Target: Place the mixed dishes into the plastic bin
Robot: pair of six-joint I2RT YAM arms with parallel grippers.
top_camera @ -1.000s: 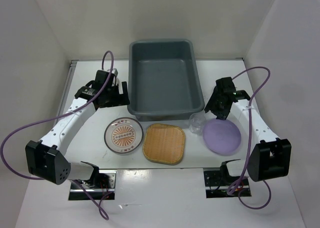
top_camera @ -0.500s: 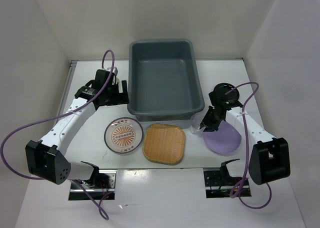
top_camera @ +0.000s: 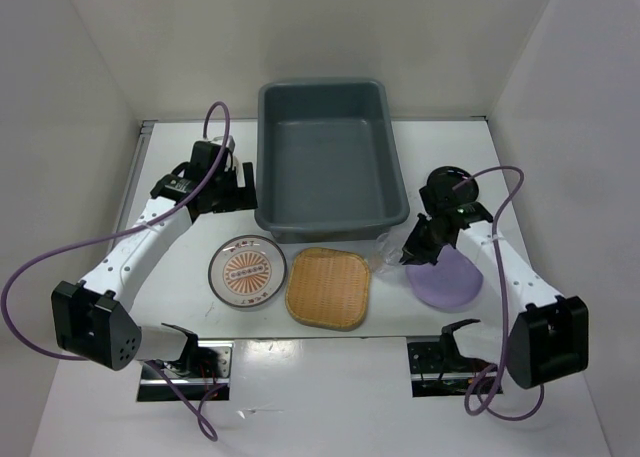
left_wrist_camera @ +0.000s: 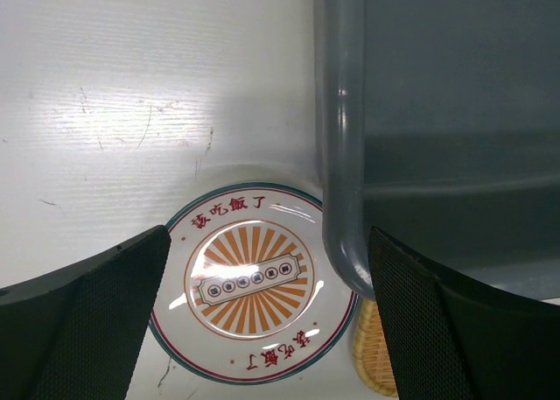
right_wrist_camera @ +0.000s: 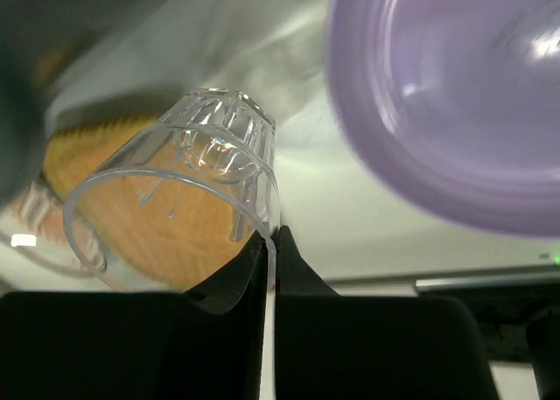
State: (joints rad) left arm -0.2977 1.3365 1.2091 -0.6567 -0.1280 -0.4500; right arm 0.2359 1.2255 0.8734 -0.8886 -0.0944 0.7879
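White walls close in a white table (top_camera: 440, 142). The bin (top_camera: 330, 157) sits far centre, no dish in it. Near right lies the lilac plate (top_camera: 450, 282), the tray (top_camera: 329, 287) is near centre, and the sunburst plate (top_camera: 247, 270) is left of that. The left gripper (top_camera: 232, 192) hangs wide open by the bin's left wall, holding nothing. Between tray and lilac plate, the right gripper (right_wrist_camera: 269, 242) pinches the cup (right_wrist_camera: 175, 185) by its rim. I'd call this the cup's pickup. Next it needs lifting over the bin's near rim.

Bin (top_camera: 325, 167) behind tray (top_camera: 328, 288), sunburst plate (top_camera: 247, 271) left of tray, cup (top_camera: 384, 248) and round plate (top_camera: 446, 281) right of it
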